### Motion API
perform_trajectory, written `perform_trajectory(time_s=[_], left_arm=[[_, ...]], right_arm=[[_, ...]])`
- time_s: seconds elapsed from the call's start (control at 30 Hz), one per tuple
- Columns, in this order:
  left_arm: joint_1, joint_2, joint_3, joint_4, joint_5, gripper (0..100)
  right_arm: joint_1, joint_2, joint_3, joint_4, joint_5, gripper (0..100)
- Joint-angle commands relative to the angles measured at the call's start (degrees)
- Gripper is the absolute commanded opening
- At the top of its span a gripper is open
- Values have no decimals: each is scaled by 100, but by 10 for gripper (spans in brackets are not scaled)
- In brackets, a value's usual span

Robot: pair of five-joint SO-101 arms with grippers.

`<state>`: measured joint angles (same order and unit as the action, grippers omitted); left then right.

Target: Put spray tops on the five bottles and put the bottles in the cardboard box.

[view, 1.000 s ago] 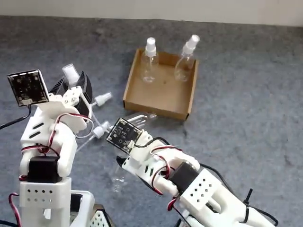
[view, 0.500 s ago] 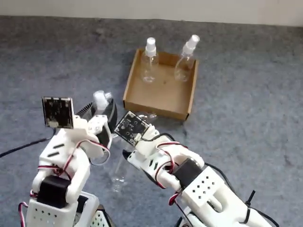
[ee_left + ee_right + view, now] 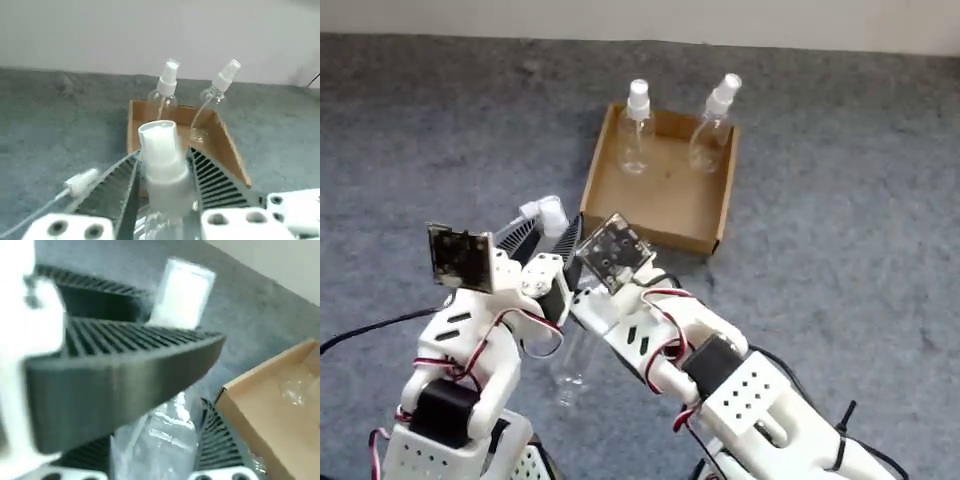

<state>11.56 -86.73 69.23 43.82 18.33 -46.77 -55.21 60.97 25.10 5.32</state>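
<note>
Left wrist view is showing your left gripper clamping on the spray top, while your right gripper is seemingly pinching the clear bottle beneath. You should be centring it over the hidden neck before pressing down, just short of the cardboard box.

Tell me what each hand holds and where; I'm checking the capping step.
Left hand grips a white spray top by its collar; right hand grips a clear bottle by its body.
</note>
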Motion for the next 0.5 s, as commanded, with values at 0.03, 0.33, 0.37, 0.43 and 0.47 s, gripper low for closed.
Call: perform_trajectory(time_s=[0.03,0.33,0.37,0.43,0.47], left_arm=[[136,4,224,-53,-44,4],[92,-31,48,-18,-484,92],[84,-31,-31,-18,-536,124],[-13,-31,-127,79,-554,171],[-92,-31,-163,132,-554,180]], right_arm=[[365,-189,-171,-321,-431,4],[813,-145,-180,-321,-466,4],[971,-145,-180,-312,-466,4],[1253,-136,-321,-312,-457,4],[1349,-127,-488,-286,-448,4]])
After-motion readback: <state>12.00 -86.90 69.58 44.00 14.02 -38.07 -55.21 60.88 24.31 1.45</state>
